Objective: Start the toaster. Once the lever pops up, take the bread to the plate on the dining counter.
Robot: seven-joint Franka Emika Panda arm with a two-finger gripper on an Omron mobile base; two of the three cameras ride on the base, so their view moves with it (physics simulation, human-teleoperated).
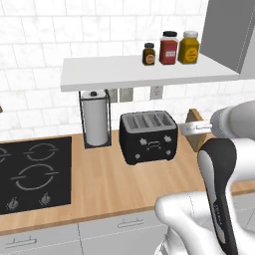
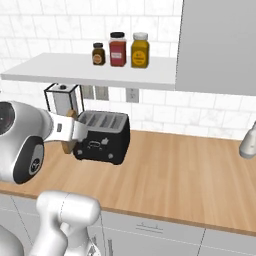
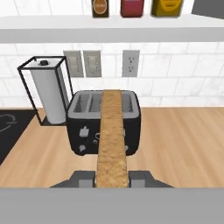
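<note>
The claw [image 3: 112,178] is clamping the bread slice [image 3: 112,135] edge-on, above the tabletop [image 3: 175,140] and in front of the black toaster [image 3: 105,122], so I think it should be carrying the slice level and slowly toward the plate, keeping the grip firm.

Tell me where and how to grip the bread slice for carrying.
Pinch the bread across its two flat faces near one crust edge, coming in edge-on. It is thin and flat, so the faces give the pads room and its slim thickness fits between the jaws. The gripper holds it that way, slice on edge, pointing toward the toaster.
</note>
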